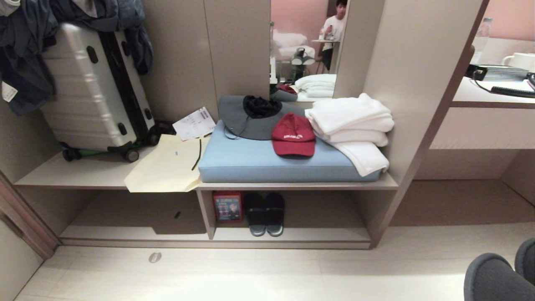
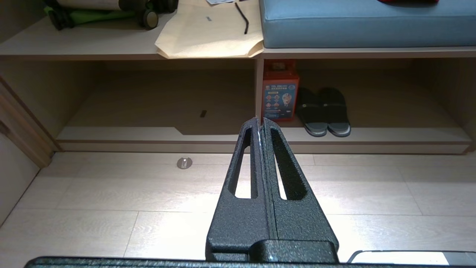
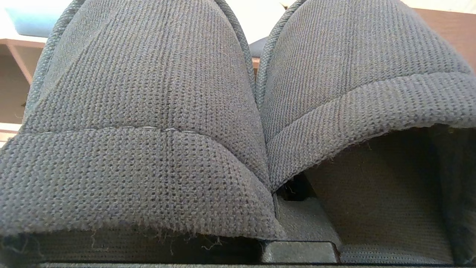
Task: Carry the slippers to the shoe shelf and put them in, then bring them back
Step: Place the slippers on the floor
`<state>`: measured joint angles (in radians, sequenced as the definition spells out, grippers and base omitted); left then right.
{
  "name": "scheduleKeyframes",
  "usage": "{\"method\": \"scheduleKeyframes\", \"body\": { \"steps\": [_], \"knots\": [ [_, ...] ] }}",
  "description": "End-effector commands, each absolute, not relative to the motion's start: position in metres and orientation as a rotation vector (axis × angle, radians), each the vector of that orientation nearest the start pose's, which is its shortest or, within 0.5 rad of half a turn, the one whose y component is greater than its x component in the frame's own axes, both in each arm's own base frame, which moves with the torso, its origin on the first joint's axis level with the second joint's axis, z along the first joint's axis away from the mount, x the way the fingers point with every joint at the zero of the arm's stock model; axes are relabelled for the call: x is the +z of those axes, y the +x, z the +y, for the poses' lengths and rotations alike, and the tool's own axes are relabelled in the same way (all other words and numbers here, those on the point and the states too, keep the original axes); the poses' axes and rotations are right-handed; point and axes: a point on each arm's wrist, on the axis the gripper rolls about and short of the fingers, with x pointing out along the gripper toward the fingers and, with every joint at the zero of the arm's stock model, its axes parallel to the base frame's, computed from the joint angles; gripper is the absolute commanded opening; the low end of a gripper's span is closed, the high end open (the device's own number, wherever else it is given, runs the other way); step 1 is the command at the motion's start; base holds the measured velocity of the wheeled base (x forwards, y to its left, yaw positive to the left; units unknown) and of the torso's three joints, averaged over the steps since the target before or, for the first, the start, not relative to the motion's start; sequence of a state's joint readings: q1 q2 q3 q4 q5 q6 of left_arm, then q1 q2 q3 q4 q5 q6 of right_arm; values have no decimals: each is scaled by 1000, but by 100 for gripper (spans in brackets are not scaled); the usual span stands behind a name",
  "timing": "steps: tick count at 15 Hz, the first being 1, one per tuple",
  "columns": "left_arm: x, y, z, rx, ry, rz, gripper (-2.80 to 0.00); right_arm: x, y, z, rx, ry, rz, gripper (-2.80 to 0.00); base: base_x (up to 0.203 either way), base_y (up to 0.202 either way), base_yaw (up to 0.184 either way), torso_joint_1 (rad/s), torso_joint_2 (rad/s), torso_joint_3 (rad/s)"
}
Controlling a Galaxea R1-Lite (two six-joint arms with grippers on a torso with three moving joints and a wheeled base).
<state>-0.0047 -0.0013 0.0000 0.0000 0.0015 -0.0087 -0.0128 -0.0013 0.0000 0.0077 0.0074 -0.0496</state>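
Head view first: the slippers (image 1: 499, 271) hang at the robot's right, low in the near corner, with only the two rounded grey toes showing above the pale floor (image 1: 267, 271). The shoe shelf (image 1: 292, 236) lies ahead and off to the left of them, well apart, across a stretch of open floor. That is the relation the coming move turns on, as I judge it: the pair has to travel forward and leftward to reach the low cubby.

From the right wrist, the slippers (image 3: 238, 111) fill almost everything, side by side and touching, toes pointing away from the right hand (image 3: 297, 257), so their long axis already runs toward the shelf opening. The hand itself is buried under the knit fabric; its fingers are clamped on the pair where the two uppers meet, by the foot openings.

Inside the right-hand compartment a darker pair (image 1: 264, 214) with pale sole edges already sits just beside a red box (image 1: 228, 207), next to the vertical divider (image 1: 206, 211). Bare board lies to the right of that pair, the nearest free spot for the carrying arm.

The left hand (image 2: 260, 121) is pressed shut, holds nothing, and points at the divider. The right arm is plainly the one for this job.
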Motion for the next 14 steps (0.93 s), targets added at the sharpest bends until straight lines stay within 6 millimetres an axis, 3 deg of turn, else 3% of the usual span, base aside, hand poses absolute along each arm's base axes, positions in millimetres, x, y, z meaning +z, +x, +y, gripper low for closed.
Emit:
{"method": "scheduleKeyframes", "body": {
  "steps": [1,6,14],
  "knots": [
    [75,-23,0,-3,-10,2,-280,75,-23,0,-4,-51,3,-280,0,0,0,0,0,0],
    [75,-23,0,-3,-8,0,-280,74,-23,1,-4,-52,5,-280,0,-12,-1,0,0,1],
    [75,-23,0,-3,-9,2,-280,74,-23,0,-8,-20,4,-280,0,-187,3,3,2,2]
  ]
}}
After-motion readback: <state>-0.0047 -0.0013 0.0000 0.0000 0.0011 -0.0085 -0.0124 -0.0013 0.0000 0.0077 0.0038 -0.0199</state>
